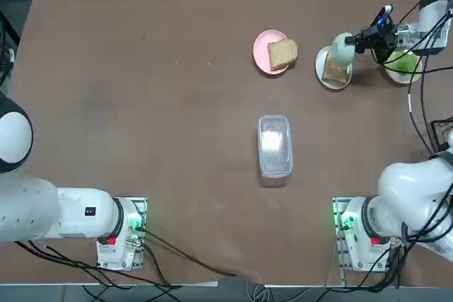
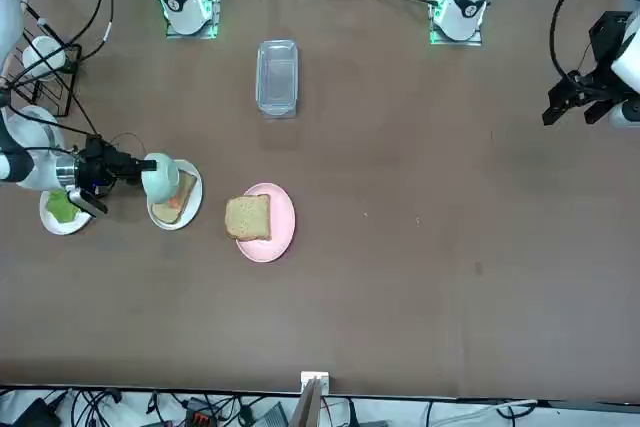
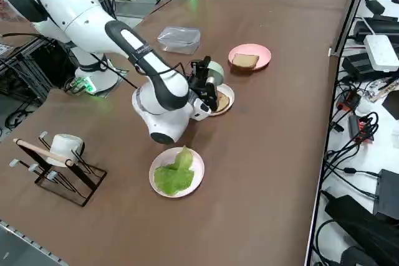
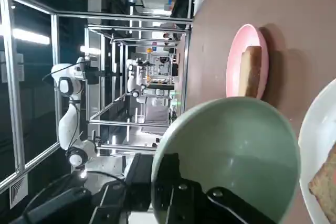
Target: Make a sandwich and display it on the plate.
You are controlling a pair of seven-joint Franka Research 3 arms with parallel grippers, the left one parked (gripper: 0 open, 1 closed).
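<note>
The right gripper (image 1: 356,42) is closed on the wall of the green bowl (image 1: 342,48), tipped on its side over the edge of a white plate (image 1: 320,68). That plate, toward the tabletop's far right corner, carries a bread slice (image 1: 335,71) with something reddish on top. The lettuce (image 3: 175,173) lies on another white plate (image 3: 156,182), nearer the tabletop's right edge. The second bread slice (image 1: 282,54) rests on the pink plate (image 1: 262,49), near the far edge. The clear container (image 1: 274,146) sits between the near and far edges.
</note>
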